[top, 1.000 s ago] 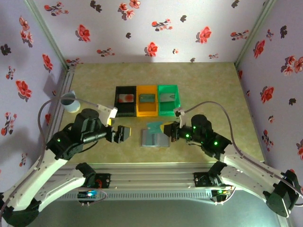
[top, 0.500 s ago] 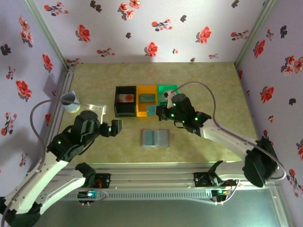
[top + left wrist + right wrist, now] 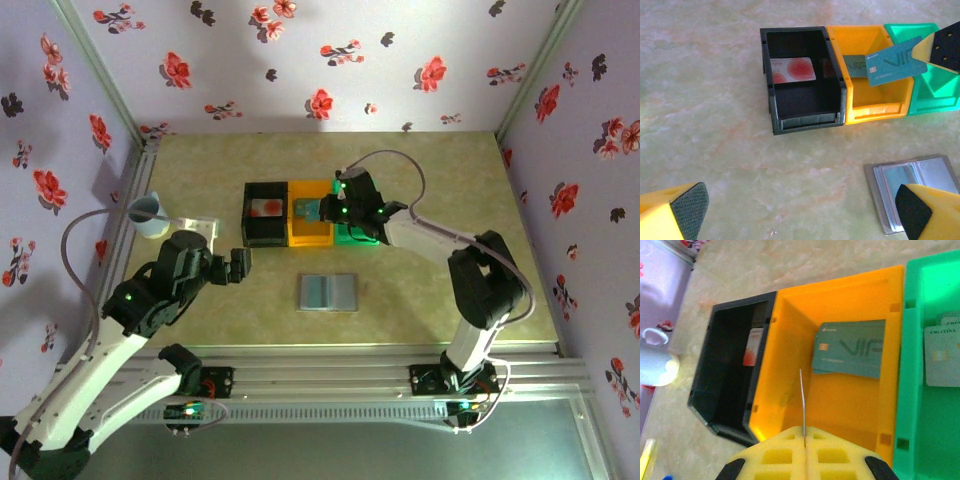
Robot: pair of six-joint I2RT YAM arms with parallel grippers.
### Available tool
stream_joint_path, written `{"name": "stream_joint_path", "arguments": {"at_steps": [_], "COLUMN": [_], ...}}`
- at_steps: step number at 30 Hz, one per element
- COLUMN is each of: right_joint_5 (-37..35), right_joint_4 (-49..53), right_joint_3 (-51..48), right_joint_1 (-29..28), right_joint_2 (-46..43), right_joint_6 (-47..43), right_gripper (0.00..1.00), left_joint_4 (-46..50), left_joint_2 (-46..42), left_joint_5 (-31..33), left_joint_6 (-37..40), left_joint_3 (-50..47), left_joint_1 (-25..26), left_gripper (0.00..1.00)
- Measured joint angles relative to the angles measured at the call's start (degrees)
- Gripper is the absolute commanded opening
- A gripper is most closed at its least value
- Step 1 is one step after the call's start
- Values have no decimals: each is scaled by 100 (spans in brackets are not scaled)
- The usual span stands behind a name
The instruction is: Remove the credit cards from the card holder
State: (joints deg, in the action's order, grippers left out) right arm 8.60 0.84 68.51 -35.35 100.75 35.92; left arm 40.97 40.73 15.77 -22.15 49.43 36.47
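**One side pinching, the other spread**

My right gripper (image 3: 325,210) is pressed together on a thin grey-green rectangular plastic card (image 3: 895,61). It holds the card above the orange box-shaped plastic bin (image 3: 875,107), where another grey-green card (image 3: 850,347) lies flat. My left gripper (image 3: 240,265) hangs over the table (image 3: 420,290) with jaws spread wide and empty, left of the flat blue-grey card holder (image 3: 328,292), which lies open near the bins. A white card with a red mark (image 3: 792,70) sits in the black bin (image 3: 771,90). Silvery grey cards (image 3: 942,355) lie in the green bin (image 3: 912,390).

I'm working in a lab test booth: flowered paper walls (image 3: 300,60) (on three sides) box in a marbled tabletop (image 3: 200,180) with metal rails (image 3: 320,362) at the front.
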Motion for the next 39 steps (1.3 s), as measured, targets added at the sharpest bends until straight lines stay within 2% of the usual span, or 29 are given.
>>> {"name": "stream_joint_path", "arguments": {"at_steps": [17,39], "right_joint_5": [411,494], "right_joint_4": [-400,-186], "right_joint_3": [925,1587], "right_joint_1": [387,396], "right_joint_2": [1349,1910], "right_joint_6": [608,933], "right_gripper": [0,0], "left_joint_4": [0,4], "left_joint_2": [205,372], "left_joint_5": [81,81], "left_joint_6": [2,2], "left_joint_3": [-11,-11], "left_joint_1": [-15,-17], "left_gripper": [100,100]}}
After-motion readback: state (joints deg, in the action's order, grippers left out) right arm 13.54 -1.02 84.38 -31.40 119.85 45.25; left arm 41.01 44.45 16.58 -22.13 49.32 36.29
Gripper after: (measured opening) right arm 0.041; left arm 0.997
